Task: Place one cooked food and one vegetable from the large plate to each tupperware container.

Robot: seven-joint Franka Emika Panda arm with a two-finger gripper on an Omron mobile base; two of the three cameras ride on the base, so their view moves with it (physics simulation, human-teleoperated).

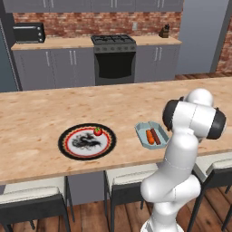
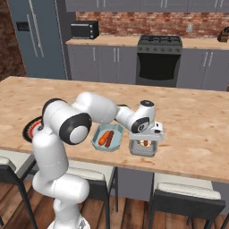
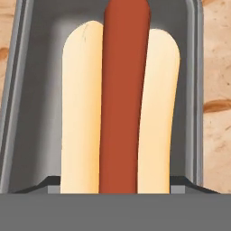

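Item 1. Large plate [image 1: 108,144]: on the wooden surface [image 1: 36,118], toward the left of the left base view. One small red vegetable, likely a tomato [image 1: 97,132], sits at its upper right; it is too small to name with certainty.

Item 2. First tupperware container [image 1: 141,134]: right of the plate, well apart from it. Holds a carrot [image 1: 150,136] and a dark sausage [image 1: 156,135] side by side. By this showing, filled.

Item 3. Second tupperware container [image 2: 133,148]: just beside the first, near the surface's front edge. Holds a hot dog [image 3: 121,103], bun and sausage lying lengthwise in the tray.

Item 4. Gripper [image 2: 146,139]: directly over the second container, very low above the hot dog. Fingers are hidden by the hand; whether spread or pinching cannot be told from the views.

Item 5. Status, judged: cooked food delivered to the second container; its vegetable not yet placed.

Item 6. Hazards, judged: if the fingers cling to the bun on lifting, the hot dog may drag out or tip the light tray off the near edge. The round tomato may roll off the flat plate if nudged off-centre.
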